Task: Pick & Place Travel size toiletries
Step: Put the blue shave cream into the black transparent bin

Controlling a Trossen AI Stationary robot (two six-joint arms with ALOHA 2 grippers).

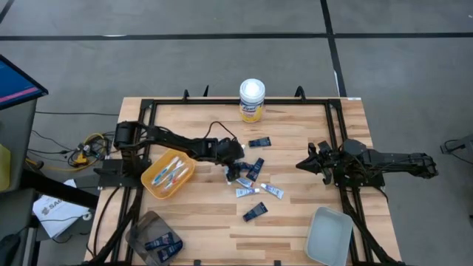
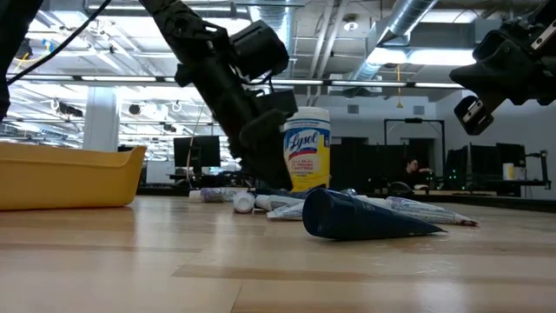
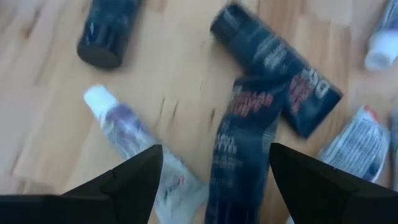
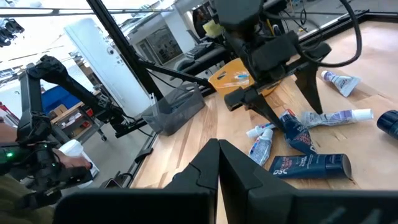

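A: High view: our left gripper (image 1: 238, 174) sits over the pile of tubes (image 1: 255, 181) mid-table; yellow tray (image 1: 168, 176) at its 9 o'clock. Right gripper (image 1: 316, 164) parked at 3, clenched, nothing in it.

B: Left wrist view: fingers (image 3: 134, 180) spread wide, released, w/ a dark tube (image 3: 239, 146) between them. We should centre on it, drop straight, then squeeze.

A: Low view: white tubes (image 2: 269, 205) lie close by. Risk is we nip two.
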